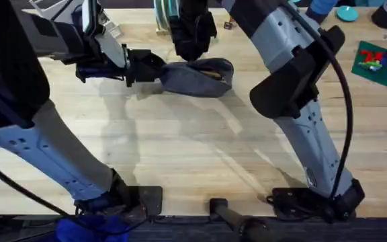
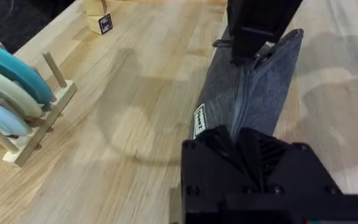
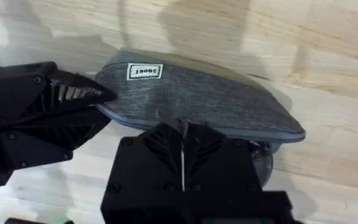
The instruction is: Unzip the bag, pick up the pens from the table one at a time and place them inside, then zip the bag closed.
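The blue-grey bag (image 1: pixel 193 79) lies on the table (image 1: pixel 180 154) at the far middle, and its top gapes a little near the right end. My left gripper (image 1: pixel 146 67) is shut on the bag's left end; in the left wrist view the fabric (image 2: pixel 266 93) runs away from its closed fingers (image 2: pixel 238 134). My right gripper (image 1: pixel 192 50) comes down from above onto the zipper line, shut on the small pull (image 3: pixel 182 134). The right wrist view shows the bag (image 3: pixel 216 99) with a white label and the left gripper (image 3: pixel 107 96) at its end. A yellowish pen shows inside the bag's open top.
A wooden rack of coloured discs (image 2: pixel 17 93) stands just beyond the bag, also at the far edge (image 1: pixel 163 17). A small labelled wooden block (image 2: pixel 98 22) sits near it. A green brick plate (image 1: pixel 381 60) lies far right. Bare wood spreads across the near half.
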### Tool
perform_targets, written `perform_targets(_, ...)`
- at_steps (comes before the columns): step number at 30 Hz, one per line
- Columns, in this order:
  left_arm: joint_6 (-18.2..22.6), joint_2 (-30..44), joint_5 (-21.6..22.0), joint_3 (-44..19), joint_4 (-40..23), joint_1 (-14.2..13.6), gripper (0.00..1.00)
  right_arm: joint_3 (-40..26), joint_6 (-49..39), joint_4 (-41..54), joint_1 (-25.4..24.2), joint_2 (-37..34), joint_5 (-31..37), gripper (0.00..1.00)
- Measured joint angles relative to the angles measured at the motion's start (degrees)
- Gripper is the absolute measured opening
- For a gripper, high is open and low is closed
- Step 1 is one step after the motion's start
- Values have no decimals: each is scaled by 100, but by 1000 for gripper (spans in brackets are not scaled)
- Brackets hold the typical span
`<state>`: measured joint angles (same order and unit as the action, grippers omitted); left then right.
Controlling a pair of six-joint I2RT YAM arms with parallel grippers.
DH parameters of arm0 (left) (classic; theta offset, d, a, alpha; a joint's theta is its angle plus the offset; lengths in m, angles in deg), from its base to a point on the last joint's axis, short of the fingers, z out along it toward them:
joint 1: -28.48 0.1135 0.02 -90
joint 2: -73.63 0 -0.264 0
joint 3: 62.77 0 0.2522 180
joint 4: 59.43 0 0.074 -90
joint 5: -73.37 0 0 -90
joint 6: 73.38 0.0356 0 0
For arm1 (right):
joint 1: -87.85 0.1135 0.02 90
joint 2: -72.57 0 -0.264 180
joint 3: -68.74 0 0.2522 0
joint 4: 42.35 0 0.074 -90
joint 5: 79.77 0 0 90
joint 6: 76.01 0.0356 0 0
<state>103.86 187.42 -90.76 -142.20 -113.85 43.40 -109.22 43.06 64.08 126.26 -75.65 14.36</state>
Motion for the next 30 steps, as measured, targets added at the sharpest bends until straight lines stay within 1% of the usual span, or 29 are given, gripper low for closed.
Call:
perform_targets(3,0,0,-2,2,0,0,41,7,-58,0,-19,12,-52,33)
perform_targets(6,0,0,-2,0,0,0,41,220,-101,0,-43,166,-102,33)
perform_targets(9,0,0,-4,0,-8,0,41,838,-99,0,-87,524,-139,35)
perform_targets(12,0,0,-6,0,-26,-4,41,1557,-17,0,-137,927,20,34)
perform_targets(15,0,0,-10,0,-28,-7,41,1987,49,0,-188,1228,202,34)
perform_targets(19,0,0,-11,0,-22,-52,41,2111,54,0,-308,1502,272,34)
perform_targets(25,0,0,2,2,-24,-52,41,2138,47,0,-692,1830,563,33)
perform_targets(27,0,0,2,1,-24,-52,41,2225,46,-2,-742,1861,620,33)
perform_targets(30,0,0,2,2,-24,-52,41,2542,45,-4,-709,1860,617,33)
